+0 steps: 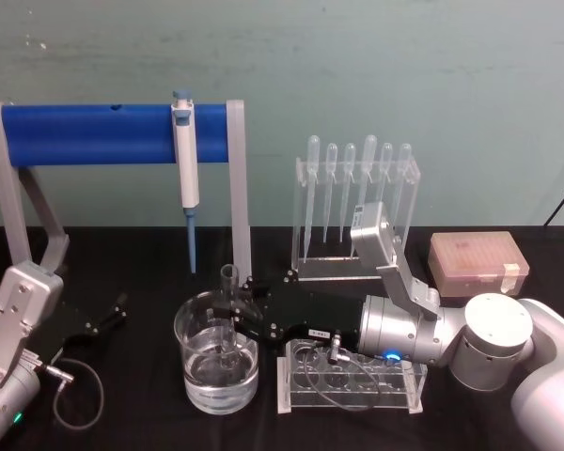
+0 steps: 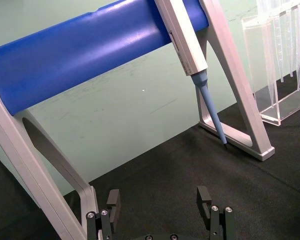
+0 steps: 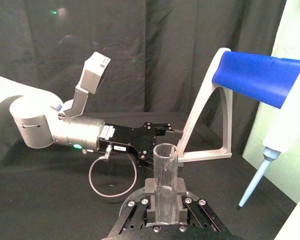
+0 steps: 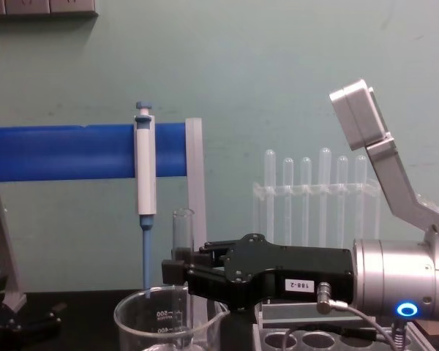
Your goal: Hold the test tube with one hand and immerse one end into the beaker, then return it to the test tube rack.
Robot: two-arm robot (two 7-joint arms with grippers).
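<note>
By the table's (image 1: 150, 272) left edge the left gripper (image 2: 158, 202) sits low over the black top. Its fingers are spread with nothing between them. I take it to be parked out of the way, since one hand is enough for this job. Behind it rises the blue stand (image 1: 94, 136) with the pipettor (image 1: 185, 150) hanging tip down, clear of the work.

Near the front edge, about midway along, sits the beaker (image 1: 190, 371), partly filled with clear liquid. The tube (image 1: 229, 282) stands upright in it. Its open rim is above the beaker's lip and its lower end is down inside the glass, in the liquid as far as I can judge.

The right gripper (image 1: 237, 318) reaches in level from the right and is clamped on the tube around mid-length. That grip seems chosen to leave the bottom free to dip while the fingers stay dry above the lip.

Just right of the beaker, by the front edge and under the right wrist, lies the rack (image 1: 348, 399), its holes open. Being so close, it should make the return short. Toward the back stand the pipettes (image 1: 357, 188), and a box (image 1: 477, 263) lies near the right edge.
</note>
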